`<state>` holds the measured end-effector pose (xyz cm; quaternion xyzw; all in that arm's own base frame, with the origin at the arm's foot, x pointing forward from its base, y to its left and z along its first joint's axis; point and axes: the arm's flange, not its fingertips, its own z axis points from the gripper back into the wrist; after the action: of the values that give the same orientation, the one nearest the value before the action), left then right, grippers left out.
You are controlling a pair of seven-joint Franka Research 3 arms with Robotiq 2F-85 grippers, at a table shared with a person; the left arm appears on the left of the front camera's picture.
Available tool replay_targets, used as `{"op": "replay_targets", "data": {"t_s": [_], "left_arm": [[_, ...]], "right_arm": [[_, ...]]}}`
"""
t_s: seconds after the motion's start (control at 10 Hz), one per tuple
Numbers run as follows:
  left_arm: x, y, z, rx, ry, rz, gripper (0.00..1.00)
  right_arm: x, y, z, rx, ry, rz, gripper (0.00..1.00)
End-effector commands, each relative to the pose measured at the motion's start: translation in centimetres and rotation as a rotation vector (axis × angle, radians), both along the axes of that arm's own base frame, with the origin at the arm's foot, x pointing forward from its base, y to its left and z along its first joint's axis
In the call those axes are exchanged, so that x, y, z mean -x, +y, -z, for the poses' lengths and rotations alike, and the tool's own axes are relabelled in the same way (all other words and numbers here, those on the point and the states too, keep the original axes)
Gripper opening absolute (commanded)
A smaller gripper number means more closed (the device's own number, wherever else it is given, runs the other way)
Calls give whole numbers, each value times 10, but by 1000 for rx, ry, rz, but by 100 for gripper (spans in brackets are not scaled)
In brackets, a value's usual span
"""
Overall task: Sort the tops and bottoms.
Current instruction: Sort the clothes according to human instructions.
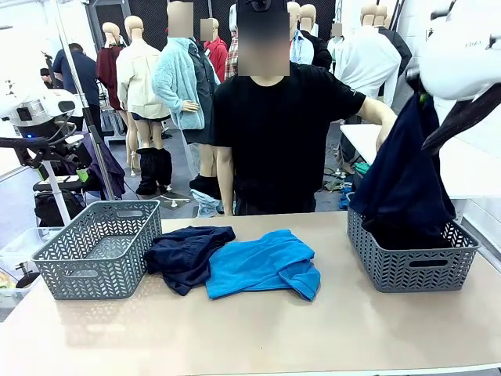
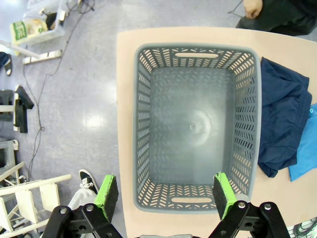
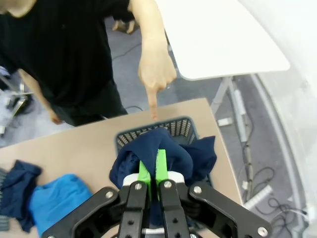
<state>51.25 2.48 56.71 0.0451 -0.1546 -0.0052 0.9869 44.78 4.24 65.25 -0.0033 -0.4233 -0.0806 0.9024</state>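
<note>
Front view: the right arm [image 1: 462, 47] has a navy garment [image 1: 403, 180] dangling from up high, and its bottom end droops into the right basket [image 1: 411, 266]. Navy shorts [image 1: 188, 254] and a blue top [image 1: 262, 262] lie touching each other mid-table [image 1: 250, 337], between that basket and the left basket [image 1: 98, 251].

Left wrist view: the left gripper [image 2: 163, 193] is spread wide, hovering right over the left basket's near rim and gripping nothing. The shorts sit just beside the basket.

Right wrist view: the right gripper [image 3: 152, 171] has its pads pressed together, pinching a bunch of the navy garment, which hangs straight below over the basket. The person's hand [image 3: 154, 79] points a finger down at the basket's far rim, close to the cloth; can't tell if it touches.
</note>
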Motion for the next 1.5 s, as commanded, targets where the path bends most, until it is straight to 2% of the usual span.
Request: {"op": "replay_targets", "data": {"t_s": [0.0,0.1,0.4,0.7,0.8,1.2,1.3,1.4], "left_arm": [[-1,1,-1,15,-7,-9,100],[-1,1,-1,15,-7,-9,100],[-1,1,-1,15,-7,-9,100],[-1,1,-1,15,-7,-9,100],[-1,1,-1,15,-7,-9,100],[-1,1,-1,15,-7,-9,100],[-1,1,-1,15,-7,-9,100],[-1,1,-1,15,-7,-9,100]], "right_arm": [[-19,-18,40,-17,59,41,0],[-28,-27,61,-40,88,70,0],[-62,-37,120,-106,257,91,0],[-79,-34,148,-125,355,71,0],[-79,-33,148,-118,360,67,9],[-72,-28,136,-75,366,64,84],[-68,-28,131,-61,366,63,100],[-66,-29,126,-58,358,67,100]]}}
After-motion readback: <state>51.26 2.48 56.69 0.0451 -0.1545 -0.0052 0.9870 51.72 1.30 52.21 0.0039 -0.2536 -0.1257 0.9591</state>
